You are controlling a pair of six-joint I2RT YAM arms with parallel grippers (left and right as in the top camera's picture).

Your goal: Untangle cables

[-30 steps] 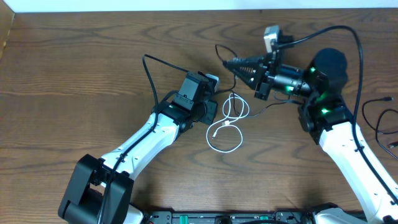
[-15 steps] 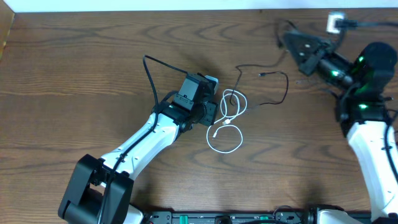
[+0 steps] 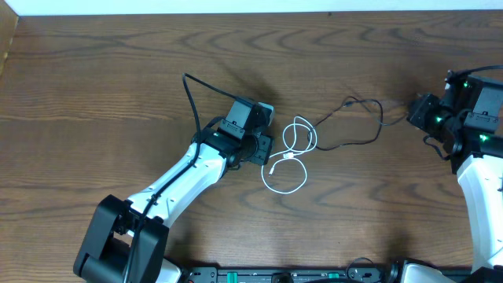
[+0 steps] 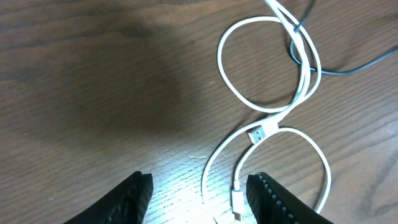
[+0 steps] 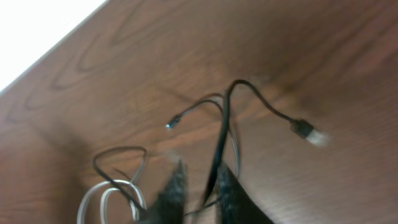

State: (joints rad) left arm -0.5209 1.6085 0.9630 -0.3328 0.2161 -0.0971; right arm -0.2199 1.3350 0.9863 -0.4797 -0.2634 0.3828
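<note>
Two cables on a wooden bench (image 3: 94, 79), seen from overhead.
The white cable (image 3: 291, 157) lies in a figure-eight at frame centre, just beside the left gripper (image 3: 264, 138), whose fingers stand wide apart and hold nothing. The black cable (image 3: 380, 118) crosses the white cable's upper loop and runs right, passing between the narrowly parted fingers of the right gripper (image 5: 202, 196); blur hides whether it is clamped.

a dark wooden table (image 3: 94, 71): at centre frame a white cable (image 3: 289, 156) lies in two loops, a thin black cable (image 3: 346, 101) trailing from it toward the right.
</note>
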